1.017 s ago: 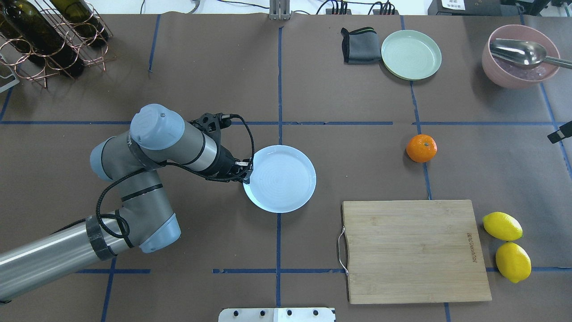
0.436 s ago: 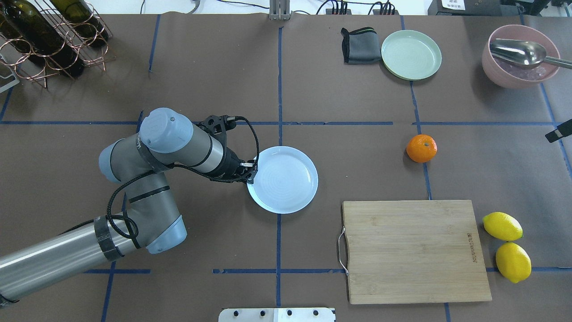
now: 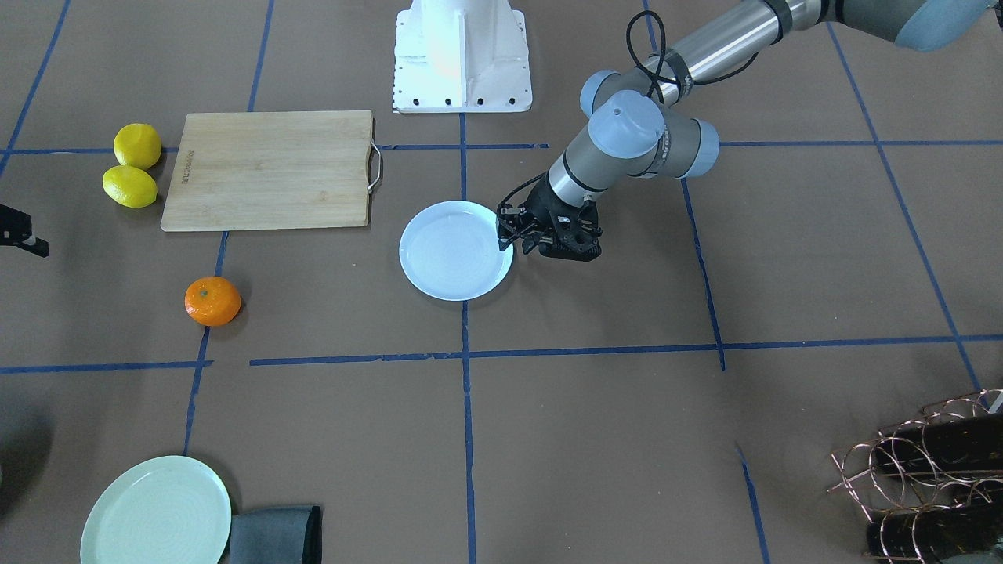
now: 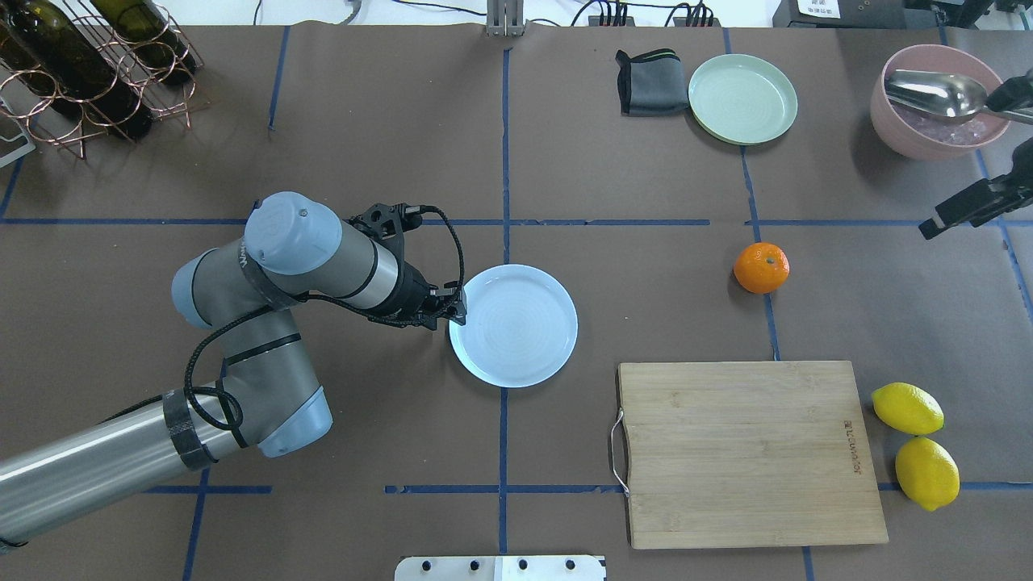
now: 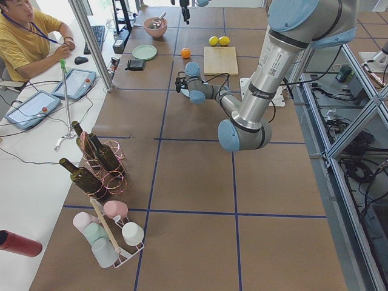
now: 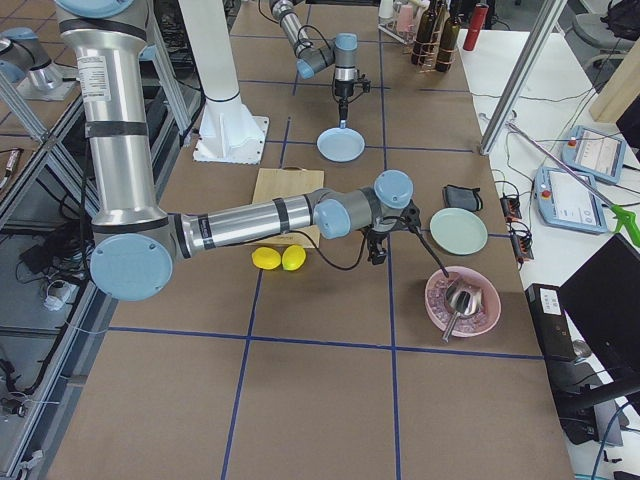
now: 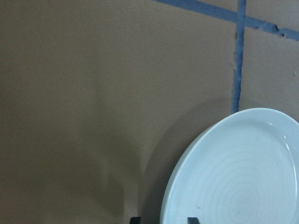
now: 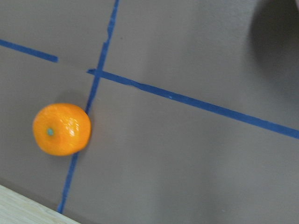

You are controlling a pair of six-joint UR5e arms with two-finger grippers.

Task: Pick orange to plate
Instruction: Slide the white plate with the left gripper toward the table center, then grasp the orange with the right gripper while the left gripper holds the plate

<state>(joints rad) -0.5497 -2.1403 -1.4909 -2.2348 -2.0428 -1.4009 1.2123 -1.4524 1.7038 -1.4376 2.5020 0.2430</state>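
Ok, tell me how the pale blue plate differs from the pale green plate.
The pale blue plate is bluish-white, the pale green plate mint. The blue one lies near the table's middle, the green one by the far edge beside a folded grey cloth. The left gripper sits at the blue plate's rim; none is near the green plate. Both are round, shallow and empty.

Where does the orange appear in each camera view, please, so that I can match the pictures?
Exterior front-facing: the orange lies left of centre, on a blue tape line.
Overhead exterior: the orange is right of centre, beyond the cutting board.
Exterior left: the orange is small, far up the table.
Exterior right: I cannot make it out.
Left wrist-mounted: not in it.
Right wrist-mounted: the orange is at left.
Shared landmark: the cutting board beside it.
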